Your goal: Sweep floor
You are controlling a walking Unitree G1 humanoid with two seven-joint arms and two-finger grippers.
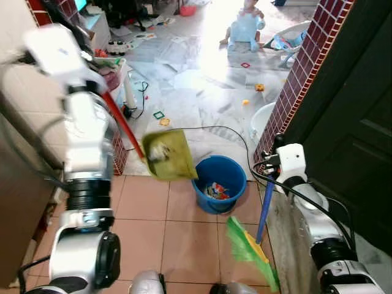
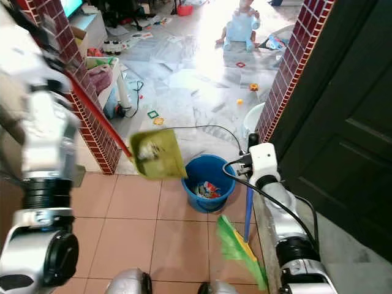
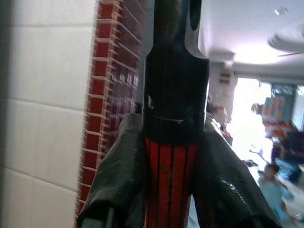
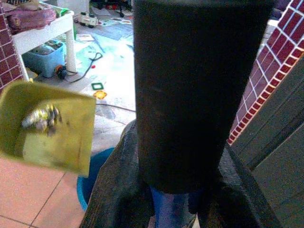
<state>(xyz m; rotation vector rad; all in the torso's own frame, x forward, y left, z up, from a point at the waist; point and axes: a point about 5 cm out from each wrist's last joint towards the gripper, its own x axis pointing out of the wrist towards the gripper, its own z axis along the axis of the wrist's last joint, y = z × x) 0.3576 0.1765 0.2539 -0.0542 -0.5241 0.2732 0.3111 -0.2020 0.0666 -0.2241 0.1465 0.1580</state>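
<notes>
A yellow-green dustpan (image 1: 168, 155) hangs in the air just above and to the left of a blue bucket (image 1: 220, 182), tilted, with a small clump of grey and white debris (image 4: 42, 117) lying inside it. Its long red handle (image 1: 122, 123) slopes up to the left gripper (image 3: 171, 199), whose two black fingers are closed tight around the red-and-black shaft. The bucket stands on the terracotta floor tiles (image 1: 153, 208) and holds a little coloured litter. Just to its right a broom with a blue handle (image 1: 264, 207) stands nearly upright, its green bristles (image 1: 248, 250) splayed on the tiles beside a low ledge. The right gripper (image 4: 175, 209) is clamped around the top of that handle, a fat black grip rising between its fingers. Red brick pillars (image 1: 299, 76) frame the doorway; a black cable (image 1: 223, 131) curls over the pale floor beyond. Farther off, small toys are scattered about and a child in light blue (image 1: 246, 26) sits on the floor.
</notes>
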